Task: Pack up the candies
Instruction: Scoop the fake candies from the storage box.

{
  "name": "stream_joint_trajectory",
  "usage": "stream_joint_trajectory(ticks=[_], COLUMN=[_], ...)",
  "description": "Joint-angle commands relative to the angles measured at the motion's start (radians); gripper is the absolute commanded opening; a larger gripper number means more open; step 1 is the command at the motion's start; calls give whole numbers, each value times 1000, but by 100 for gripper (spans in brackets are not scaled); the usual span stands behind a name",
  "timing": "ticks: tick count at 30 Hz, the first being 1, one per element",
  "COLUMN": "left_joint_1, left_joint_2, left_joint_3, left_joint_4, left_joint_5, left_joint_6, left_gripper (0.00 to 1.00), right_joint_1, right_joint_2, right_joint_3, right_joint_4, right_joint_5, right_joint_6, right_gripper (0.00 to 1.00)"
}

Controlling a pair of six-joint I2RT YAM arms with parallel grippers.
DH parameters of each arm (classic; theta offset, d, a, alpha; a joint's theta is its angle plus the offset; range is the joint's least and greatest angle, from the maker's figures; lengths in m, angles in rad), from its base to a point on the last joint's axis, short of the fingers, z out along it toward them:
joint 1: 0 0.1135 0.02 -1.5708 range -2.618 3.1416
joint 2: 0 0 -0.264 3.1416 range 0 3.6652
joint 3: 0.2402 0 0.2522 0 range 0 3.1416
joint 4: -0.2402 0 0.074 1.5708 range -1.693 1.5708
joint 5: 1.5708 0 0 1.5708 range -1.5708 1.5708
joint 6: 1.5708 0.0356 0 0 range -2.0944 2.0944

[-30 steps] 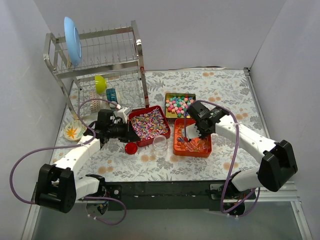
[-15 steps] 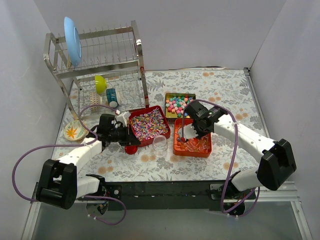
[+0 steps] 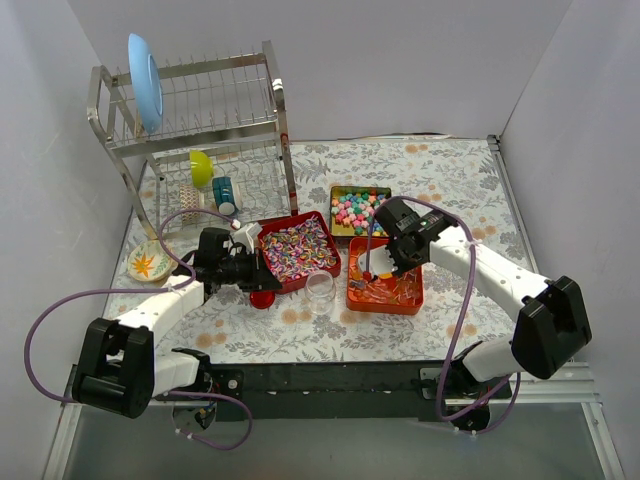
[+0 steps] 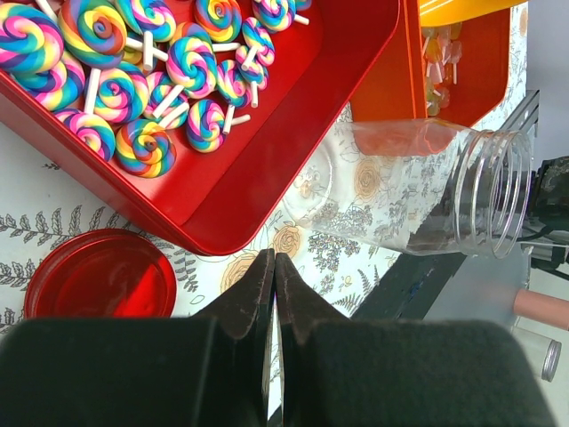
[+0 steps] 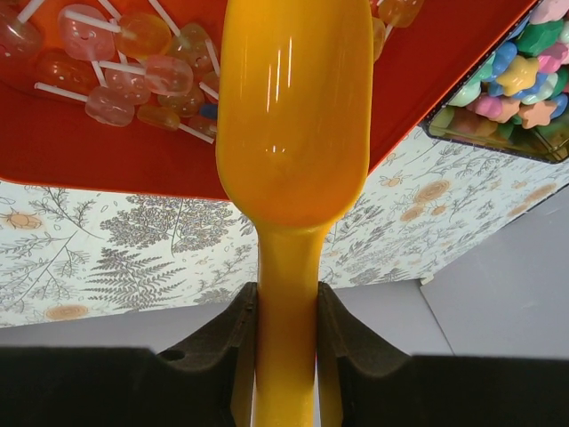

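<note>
Candies sit in three trays on the tabletop: striped ones (image 3: 298, 250) in the red tray (image 3: 333, 262), pastel ones (image 3: 356, 209) at its 2 o'clock, clear reddish ones (image 3: 385, 290) at its 4 o'clock under the yellow scoop (image 5: 293, 116) that the right fingers (image 5: 242, 334) clench, while the left fingers (image 4: 244, 298) are pressed together empty near the red lid (image 3: 263, 296) at 7 o'clock.

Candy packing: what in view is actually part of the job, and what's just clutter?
Job: swirl lollipops, clear reddish lollipops, pastel candies, clear jar, red lid, yellow scoop held in right pincer.
Lying about: dish rack, blue plate, floral saucer.
</note>
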Motion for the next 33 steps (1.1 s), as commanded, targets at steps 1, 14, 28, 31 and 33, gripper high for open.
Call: stream_joint_trajectory(ticks=[1,14,28,31,33], left_joint_1=[5,7,7,8,8], left_joint_2=[-28,-15,47,68,85], left_joint_3=[12,13,58,76,85], left_joint_4=[14,6,-18,-24,-17], left_joint_5=[3,12,-5,1,0], left_joint_6=[19,16,36,37,37], left_gripper=[0,0,0,0,0], right_joint_1=[-38,-64,-87,-87,-87], right_joint_2=[22,62,106,129,140], right_joint_3=[-54,-42,-87,-53,-26], right_joint_4=[-46,66,120,134,110], right_joint_5=[-52,-110,-221,-276,-299], right_joint_6=[-704,-922,-1106,-1092,-1089], right_gripper=[1,1,1,1,1])
